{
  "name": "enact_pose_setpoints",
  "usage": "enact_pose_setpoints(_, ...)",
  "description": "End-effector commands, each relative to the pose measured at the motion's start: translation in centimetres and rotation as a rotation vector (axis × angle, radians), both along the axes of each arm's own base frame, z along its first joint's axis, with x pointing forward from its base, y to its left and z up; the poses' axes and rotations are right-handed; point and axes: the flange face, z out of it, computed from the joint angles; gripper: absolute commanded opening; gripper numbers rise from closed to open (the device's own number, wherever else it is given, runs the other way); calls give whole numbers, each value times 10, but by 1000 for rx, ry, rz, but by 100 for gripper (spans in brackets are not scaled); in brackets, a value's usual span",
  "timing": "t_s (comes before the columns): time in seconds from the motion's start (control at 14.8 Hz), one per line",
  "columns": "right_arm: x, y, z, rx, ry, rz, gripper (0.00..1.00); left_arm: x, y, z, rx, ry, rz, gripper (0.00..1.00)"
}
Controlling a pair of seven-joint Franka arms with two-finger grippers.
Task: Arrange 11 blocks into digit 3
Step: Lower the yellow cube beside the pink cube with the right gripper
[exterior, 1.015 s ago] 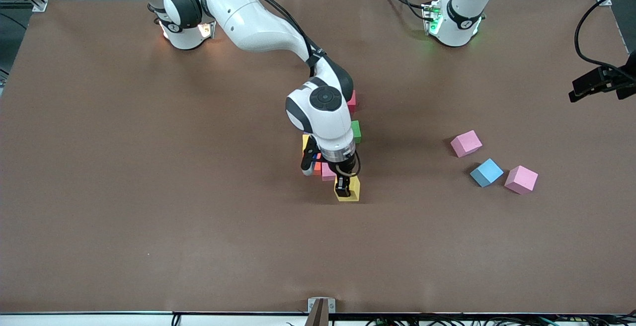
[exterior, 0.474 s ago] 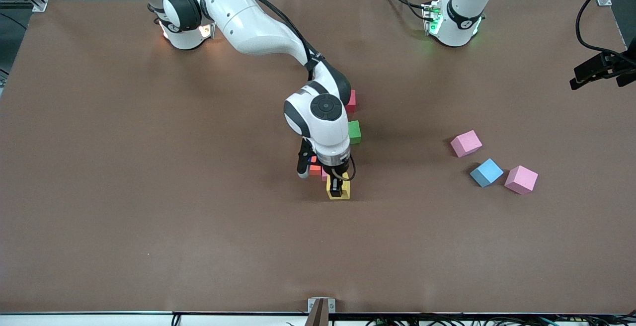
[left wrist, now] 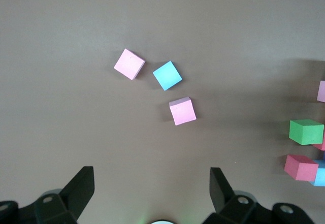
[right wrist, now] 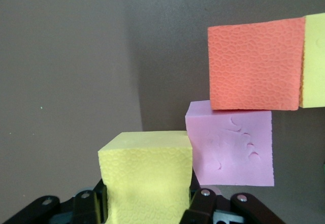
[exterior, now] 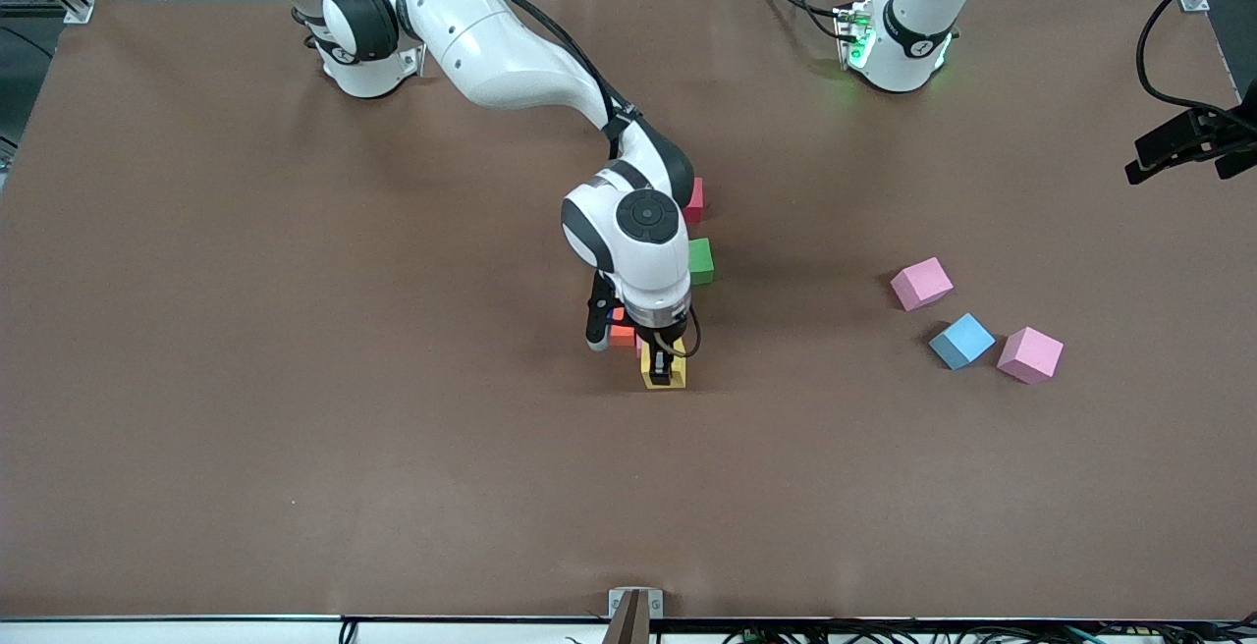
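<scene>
R gripper (exterior: 664,370) clenched on yellow block (exterior: 651,375), low over table, beside purple block (right wrist: 231,145) at figure's near end. Foam: light, soft, grippy; hold flat opposite faces, mid-height. L gripper (left wrist: 151,193) spread wide, empty, waiting above loose pink/blue blocks.

A wide desk (exterior: 295,330) with a flat matte brown covering is carrying small matte foam cubes. Toward the left arm's end, two pink cubes (exterior: 921,283) (exterior: 1029,354) and a light blue cube (exterior: 961,341) are lying loose, near one another but apart. Near the middle, a red cube (exterior: 695,198) and a green cube (exterior: 700,261) are sitting beside the right arm; nearer the front camera, an orange cube (right wrist: 254,66) is touching a purple cube (right wrist: 231,148), with a yellow cube (exterior: 663,369) just beside that.
</scene>
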Motion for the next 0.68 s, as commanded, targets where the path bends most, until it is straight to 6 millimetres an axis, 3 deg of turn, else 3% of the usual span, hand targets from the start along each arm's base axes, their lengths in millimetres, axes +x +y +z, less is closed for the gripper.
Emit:
enact_pose_setpoints(0.0, -1, 2, 0, -13, 9, 16, 0, 0, 2, 6, -20, -28, -10, 100)
enact_pose_setpoints(0.47, -7, 5, -2, -24, 23, 22, 0, 6, -5, 0, -19, -19, -20, 100)
enact_pose_setpoints(0.61, -8, 6, -2, -25, 24, 23, 0, 6, -5, 8, -26, -36, -19, 100)
